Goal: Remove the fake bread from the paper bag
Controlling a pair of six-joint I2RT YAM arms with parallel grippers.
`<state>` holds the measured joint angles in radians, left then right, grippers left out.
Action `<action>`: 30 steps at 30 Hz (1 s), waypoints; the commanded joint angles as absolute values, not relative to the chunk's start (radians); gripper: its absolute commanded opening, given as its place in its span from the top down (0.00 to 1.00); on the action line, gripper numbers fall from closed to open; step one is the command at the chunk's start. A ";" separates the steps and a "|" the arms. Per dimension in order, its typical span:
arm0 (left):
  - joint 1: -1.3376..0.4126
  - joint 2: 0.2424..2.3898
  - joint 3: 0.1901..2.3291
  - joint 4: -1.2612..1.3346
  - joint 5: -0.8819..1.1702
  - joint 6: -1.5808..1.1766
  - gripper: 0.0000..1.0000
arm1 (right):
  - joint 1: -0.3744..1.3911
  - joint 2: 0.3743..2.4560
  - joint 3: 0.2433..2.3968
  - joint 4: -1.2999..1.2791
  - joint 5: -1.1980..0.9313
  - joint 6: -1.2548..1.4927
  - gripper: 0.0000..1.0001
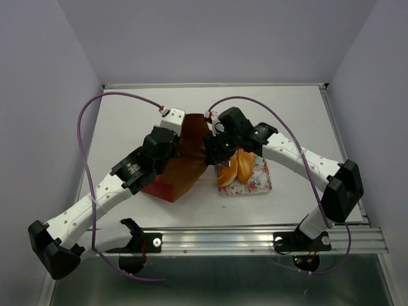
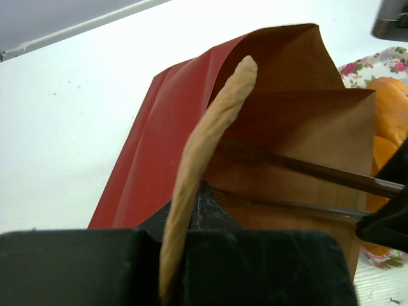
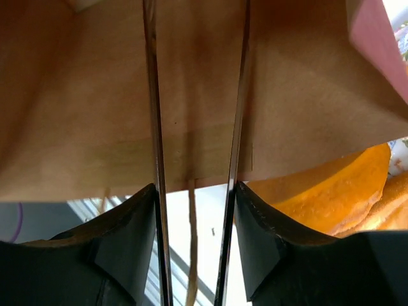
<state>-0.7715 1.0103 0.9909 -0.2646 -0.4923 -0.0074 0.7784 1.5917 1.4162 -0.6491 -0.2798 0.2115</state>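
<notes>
Paper bag [image 1: 183,176] handle [image 2: 207,153] in left gripper [image 2: 182,245] (2 loaves [image 1: 233,169] on tray [image 1: 260,182])

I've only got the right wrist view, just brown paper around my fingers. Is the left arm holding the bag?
Observer: Yes, the left fingers are shut on the paper bag's cord handle.
Operator: Where's the bread that's out?
Observer: Two loaves lie on the floral tray, right of the bag.
Operator: Anything left inside?
Observer: The left wrist view shows only your right fingers in there, apart, with no bread in sight.
</notes>
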 commanded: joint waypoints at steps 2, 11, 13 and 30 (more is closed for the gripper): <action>-0.776 0.953 0.970 -0.192 -0.462 0.026 1.00 | 0.773 1.612 1.419 -0.468 -0.175 0.284 0.44; -0.776 0.960 0.948 -0.167 -0.440 0.034 1.00 | 0.773 1.703 1.425 -0.391 -0.089 0.362 0.37; -0.775 0.971 0.948 -0.160 -0.440 0.032 1.00 | 0.773 1.706 1.416 -0.361 -0.124 0.365 0.36; -0.776 0.982 0.939 -0.115 -0.402 0.026 1.00 | 0.830 1.827 1.445 -0.270 -0.090 0.388 0.33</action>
